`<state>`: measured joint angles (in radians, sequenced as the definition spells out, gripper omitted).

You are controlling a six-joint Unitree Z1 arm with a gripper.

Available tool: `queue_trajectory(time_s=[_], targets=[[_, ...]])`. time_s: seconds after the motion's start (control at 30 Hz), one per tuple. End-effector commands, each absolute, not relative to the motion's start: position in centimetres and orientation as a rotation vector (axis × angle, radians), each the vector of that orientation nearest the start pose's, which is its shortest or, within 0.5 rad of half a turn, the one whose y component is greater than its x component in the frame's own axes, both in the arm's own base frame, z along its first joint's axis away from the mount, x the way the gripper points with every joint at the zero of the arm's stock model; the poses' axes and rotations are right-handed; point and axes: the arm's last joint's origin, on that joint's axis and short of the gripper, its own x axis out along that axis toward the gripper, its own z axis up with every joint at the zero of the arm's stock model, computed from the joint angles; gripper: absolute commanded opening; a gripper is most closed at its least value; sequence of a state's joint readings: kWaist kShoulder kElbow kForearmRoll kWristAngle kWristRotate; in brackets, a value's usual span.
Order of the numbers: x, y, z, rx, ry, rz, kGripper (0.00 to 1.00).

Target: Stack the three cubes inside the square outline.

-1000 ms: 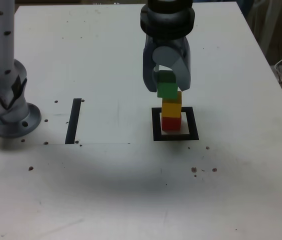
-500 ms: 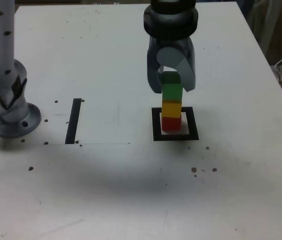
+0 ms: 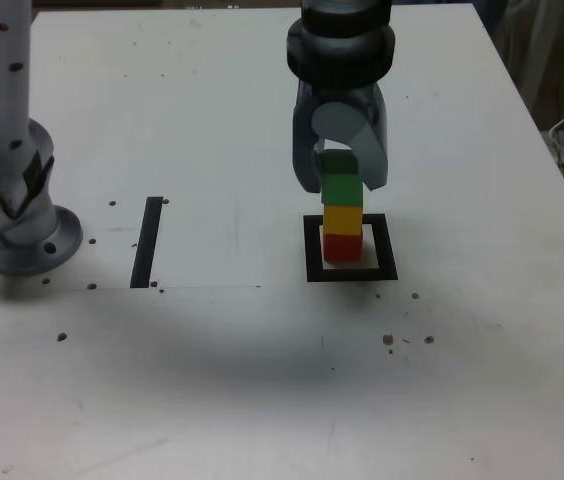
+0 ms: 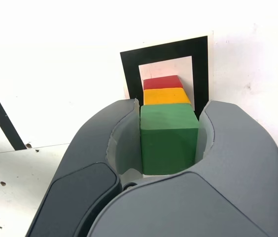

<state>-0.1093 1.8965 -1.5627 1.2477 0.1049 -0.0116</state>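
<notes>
You have the grey curved claw (image 3: 340, 178) clamped on the solid green cube (image 3: 342, 189), right of centre in the exterior view's upper half; it already rests squarely on the 2 cubes below, so just release it

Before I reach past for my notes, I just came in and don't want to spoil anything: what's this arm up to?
The robot arm's hand is shut on a green cube, holding it right on top of a yellow cube. That one sits on a red cube inside the black square outline. The three look lined up, and the green one already rests on the yellow. It hasn't been let go.
</notes>
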Motion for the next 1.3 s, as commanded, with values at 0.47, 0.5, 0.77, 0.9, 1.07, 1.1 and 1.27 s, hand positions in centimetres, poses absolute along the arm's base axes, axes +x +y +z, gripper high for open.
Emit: queue_trajectory(time_s=[0.47,0.5,0.77,0.9,1.07,1.1,1.27], targets=[[33.2,-3.1,30.2,0.175,1.564,0.011,0.99],[33.1,-3.1,30.2,0.175,1.562,0.011,0.99],[32.8,-3.1,30.8,0.178,1.549,0.005,0.99],[32.5,-3.1,31.3,0.176,1.546,-0.002,0.99],[32.3,-3.1,31.7,0.172,1.542,-0.015,0.99],[32.2,-3.1,31.8,0.172,1.541,-0.017,0.99],[30.9,-2.7,33.2,0.17,1.529,-0.025,0.99]])
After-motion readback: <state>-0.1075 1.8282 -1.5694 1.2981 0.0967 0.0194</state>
